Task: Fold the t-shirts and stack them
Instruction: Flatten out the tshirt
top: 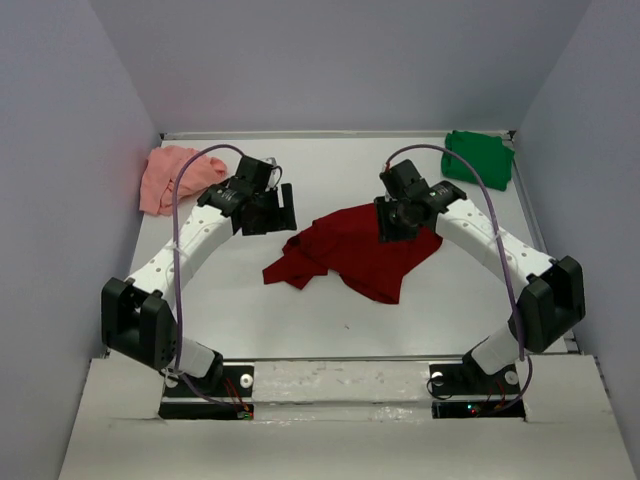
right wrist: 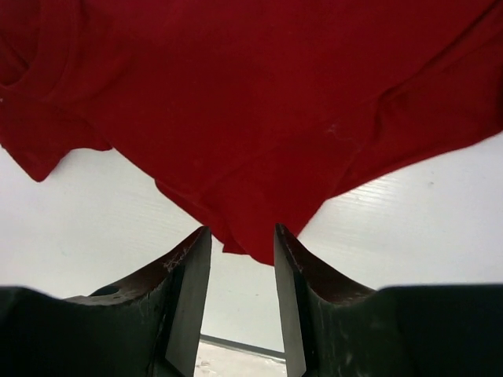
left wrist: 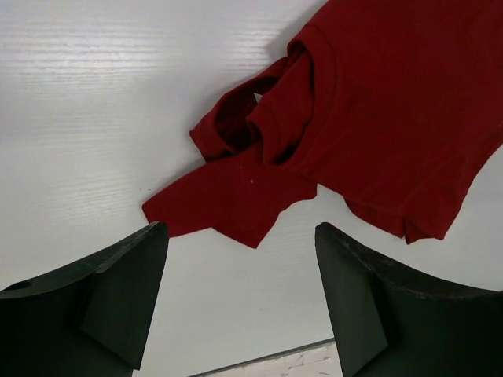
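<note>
Crumpled at middle of bench (top: 230,320): dark red t-shirt (top: 350,250), stretched near-left to far-right. Over its far-right end, right tool (right wrist: 242,236), part-way apart, pinching nothing, hem tip at the gap. Just left of it, left tool (left wrist: 240,229), spread wide, empty. Nearer: right.

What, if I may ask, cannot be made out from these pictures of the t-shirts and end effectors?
Dark red t-shirt: right wrist view, cut off by the top and side edges.
Right end effector: top view, its own wrist hides the fingertips.
Green t-shirt: top view, too small to tell whether it is folded.
Pink t-shirt: top view, partly behind the left arm's cable.
</note>
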{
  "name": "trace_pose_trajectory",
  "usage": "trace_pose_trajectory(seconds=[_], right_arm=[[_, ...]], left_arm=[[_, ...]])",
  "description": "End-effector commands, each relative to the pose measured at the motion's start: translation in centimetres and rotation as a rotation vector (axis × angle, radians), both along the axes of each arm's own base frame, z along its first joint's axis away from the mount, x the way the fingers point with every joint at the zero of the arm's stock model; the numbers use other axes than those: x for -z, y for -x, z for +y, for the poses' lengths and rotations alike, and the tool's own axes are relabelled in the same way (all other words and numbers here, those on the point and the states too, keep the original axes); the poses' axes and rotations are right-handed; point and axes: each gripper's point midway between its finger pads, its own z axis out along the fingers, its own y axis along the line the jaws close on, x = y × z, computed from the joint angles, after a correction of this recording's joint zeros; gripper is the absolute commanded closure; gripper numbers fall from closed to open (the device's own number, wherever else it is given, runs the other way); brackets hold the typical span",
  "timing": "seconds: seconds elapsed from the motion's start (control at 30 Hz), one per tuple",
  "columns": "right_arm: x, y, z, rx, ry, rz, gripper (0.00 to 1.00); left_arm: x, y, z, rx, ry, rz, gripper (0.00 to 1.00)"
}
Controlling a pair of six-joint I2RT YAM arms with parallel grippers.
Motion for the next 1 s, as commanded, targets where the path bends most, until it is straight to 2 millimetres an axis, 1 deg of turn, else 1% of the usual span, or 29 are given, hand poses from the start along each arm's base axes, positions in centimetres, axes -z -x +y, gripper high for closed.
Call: trace_pose_trajectory(seconds=[0.0,0.03,0.07,0.1,0.13,0.17,0.2,0.23,0.27,0.3,0.33,0.37,0.43,0.47,0.53,0.57,0.6,0.7,0.8,0.83,0.9,0.93,0.97], right_arm=[[-1.8,-0.7,4.9,-0.187,-0.148,0.011,0.58],[-1.5,-1.1,5.2,-0.197,-0.139,0.018,0.58],[-1.2,-0.9,6.1,-0.231,-0.132,0.045,0.58],[-0.4,-0.5,7.5,-0.278,-0.066,0.078,0.58],[-0.1,0.1,7.5,-0.285,-0.028,0.082,0.58],[0.5,-0.1,8.5,-0.306,0.017,0.095,0.57],[0.5,-0.9,8.6,-0.291,0.031,0.075,0.57],[0.4,-1.1,9.1,-0.296,0.013,0.068,0.57],[0.1,-1.0,10.6,-0.326,-0.058,0.072,0.58],[0.1,-1.0,11.1,-0.332,-0.082,0.078,0.58],[0.1,-0.7,11.9,-0.334,-0.102,0.09,0.58],[0.3,-0.9,12.5,-0.337,-0.116,0.1,0.58],[0.6,-0.8,13.0,-0.339,-0.101,0.097,0.57],[0.7,-0.9,13.0,-0.335,-0.097,0.096,0.56],[1.1,-0.7,13.5,-0.352,-0.116,0.111,0.55],[1.4,-0.5,13.6,-0.361,-0.12,0.123,0.55],[1.8,-0.3,13.4,-0.363,-0.109,0.134,0.54],[2.8,-0.2,12.9,-0.351,-0.083,0.148,0.52],[3.6,-0.3,11.2,-0.294,-0.013,0.146,0.5],[4.1,0.4,10.3,-0.272,0.005,0.159,0.48],[4.3,1.0,9.6,-0.243,-0.004,0.15,0.46],[4.5,1.9,8.9,-0.235,-0.01,0.152,0.46],[4.7,2.3,8.6,-0.219,-0.014,0.155,0.46]], left_arm=[[-6.1,-0.5,-0.6,-0.018,0.124,-0.187,0.16],[-6.2,-0.4,-0.8,-0.012,0.129,-0.188,0.16],[-6.4,-0.4,-0.9,-0.01,0.133,-0.191,0.16],[-6.6,-0.4,-0.8,-0.015,0.134,-0.192,0.16],[-6.8,-0.5,-0.7,-0.022,0.132,-0.196,0.16],[-7.1,-0.5,0.0,-0.056,0.113,-0.206,0.16],[-7.2,-0.4,0.0,-0.058,0.115,-0.202,0.16],[-7.5,-0.4,0.4,-0.08,0.105,-0.21,0.16],[-8.2,-0.9,2.3,-0.166,0.049,-0.258,0.16],[-9.0,-0.7,2.9,-0.188,0.048,-0.288,0.16],[-9.3,-0.7,3.2,-0.2,0.046,-0.305,0.15],[-9.7,-0.9,3.7,-0.225,0.045,-0.318,0.15],[-10.5,-1.2,4.6,-0.253,0.03,-0.345,0.15],[-11.3,-1.4,4.9,-0.262,0.028,-0.357,0.15],[-11.5,-2.2,5.8,-0.276,-0.004,-0.357,0.15],[-12.5,-2.6,5.9,-0.275,0.002,-0.372,0.15],[-12.0,-3.1,6.3,-0.278,-0.008,-0.349,0.15],[-13.0,-3.8,6.2,-0.267,0.007,-0.359,0.15],[-13.5,-4.0,5.9,-0.261,0.032,-0.374,0.15],[-13.5,-3.9,5.7,-0.251,0.04,-0.372,0.15],[-13.3,-3.8,5.9,-0.249,0.032,-0.37,0.15],[-12.9,-3.8,6.0,-0.246,0.027,-0.365,0.15],[-12.8,-3.7,6.0,-0.242,0.029,-0.364,0.15]])
